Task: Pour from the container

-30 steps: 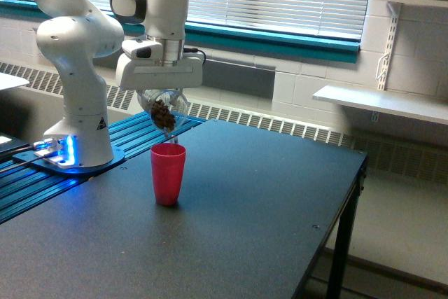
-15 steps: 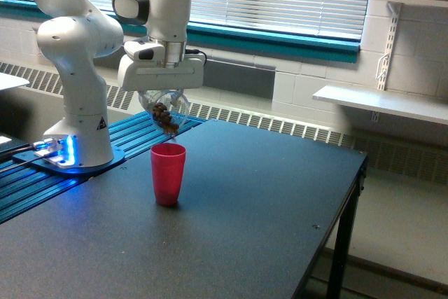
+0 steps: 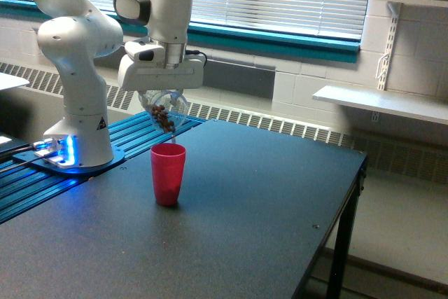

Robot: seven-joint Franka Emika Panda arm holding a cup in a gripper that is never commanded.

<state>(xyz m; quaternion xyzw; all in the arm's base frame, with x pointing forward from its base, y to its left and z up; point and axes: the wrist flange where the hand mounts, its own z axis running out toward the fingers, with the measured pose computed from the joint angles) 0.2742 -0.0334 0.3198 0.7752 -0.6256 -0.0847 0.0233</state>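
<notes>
The container (image 3: 164, 110) is a small clear plastic cup, tilted with its mouth pointing down toward the exterior view's right. Some brown pieces lie inside it near the rim. My gripper (image 3: 162, 97) is shut on the container, holding it just above a red cup (image 3: 168, 174). The red cup stands upright on the dark table (image 3: 231, 229), directly under the container's lip.
The arm's white base (image 3: 77, 134) stands on blue rails at the exterior view's left, with a blue light glowing. The table's edge and a leg run down the right side. A white shelf (image 3: 381, 103) hangs on the far wall.
The brown contents in the container look about the same as before. The gripper has barely moved.
</notes>
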